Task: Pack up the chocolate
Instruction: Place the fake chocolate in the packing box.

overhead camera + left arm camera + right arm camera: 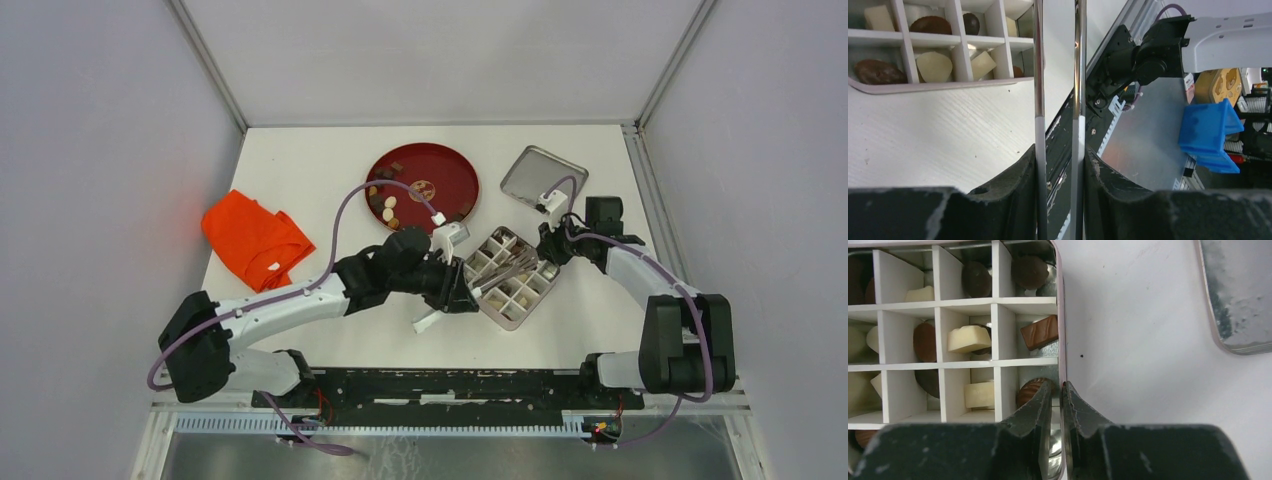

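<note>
Between the fingers of the left claw point(1058, 159): metal tweezers point(1038, 75), pinched low on both prongs, prongs parallel with a narrow gap between them. Tips out of the wrist view; whether a piece is gripped there, impossible to tell. From above, long axis of the tweezers pointing right and slightly away, lying over the divided tin point(1062, 315).

At the right claw point(1057, 387): fingers drawn nearly together astride the tin's right wall, one inside the corner cell, one outside above the table point(300, 160). Judged a steadying pinch on the rim.

Chocolate point(1039, 332) in most visible cells: dark, brown and cream pieces, one or two per cell. Further loose pieces point(388, 208) on the near-left part of the red plate point(455, 165), beyond and to the left of the left claw, well apart from the right. Left arm clearly the nearer for any further pick.

Packing judged well advanced, not complete. Risk: tin shifting if the rim pinch slackens.
</note>
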`<state>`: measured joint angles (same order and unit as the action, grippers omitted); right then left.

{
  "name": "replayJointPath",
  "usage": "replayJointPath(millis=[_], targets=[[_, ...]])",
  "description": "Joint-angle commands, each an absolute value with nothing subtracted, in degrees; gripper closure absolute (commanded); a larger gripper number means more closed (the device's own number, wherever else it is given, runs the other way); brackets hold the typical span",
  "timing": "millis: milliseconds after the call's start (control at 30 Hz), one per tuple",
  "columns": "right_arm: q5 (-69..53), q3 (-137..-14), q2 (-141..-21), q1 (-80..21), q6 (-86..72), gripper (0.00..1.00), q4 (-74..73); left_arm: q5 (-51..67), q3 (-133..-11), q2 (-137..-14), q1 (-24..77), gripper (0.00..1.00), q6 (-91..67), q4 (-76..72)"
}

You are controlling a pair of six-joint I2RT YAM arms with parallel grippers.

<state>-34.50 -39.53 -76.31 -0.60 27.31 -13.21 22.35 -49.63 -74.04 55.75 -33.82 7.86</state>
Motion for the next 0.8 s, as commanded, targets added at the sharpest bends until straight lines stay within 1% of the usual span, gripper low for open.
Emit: replayJointPath(millis=[0,133,167,267,367,567,633,700,767], targets=[[-34.91,-42.07,-80.2,-0.35,27.6,0.83,-13.54,18.93,-51.36,-75.95,57.28,0.98,-36.72,0.18],[-36.32,-42.69,-81.24,-0.33,26.89,0.84,-13.96,15.65,-53.18,-78.27,58.66,0.98,-35.87,0.85],[-36.23,-42.8,-80.85,1.58,26.22,0.83,-13.62,14.58,-53.55,-78.55,59.13,0.98,-35.71,0.95],[-36.18,-43.07,-79.24,5.25,25.64,0.78,-13.57,12.34,-54.04,-79.26,60.83,0.98,-35.25,1.31],[-42.0,-42.89,-77.91,8.86,27.01,0.73,-14.85,11.96,-54.24,-80.64,61.83,0.98,-35.41,0.54],[-45.42,-43.55,-76.6,10.31,29.08,0.65,-16.61,10.41,-59.05,-86.06,63.81,0.98,-33.79,2.11],[-45.78,-43.77,-76.32,10.77,28.75,0.65,-16.64,10.26,-60.61,-87.82,64.2,0.98,-33.6,2.12],[-43.09,-43.87,-75.59,11.6,27.34,0.66,-15.77,9.84,-61.9,-89.49,64.5,0.98,-33.59,2.19],[-39.23,-42.9,-74.2,13.38,25.16,0.74,-13.22,8.47,-63.09,-91.31,64.86,0.98,-33.45,2.69]])
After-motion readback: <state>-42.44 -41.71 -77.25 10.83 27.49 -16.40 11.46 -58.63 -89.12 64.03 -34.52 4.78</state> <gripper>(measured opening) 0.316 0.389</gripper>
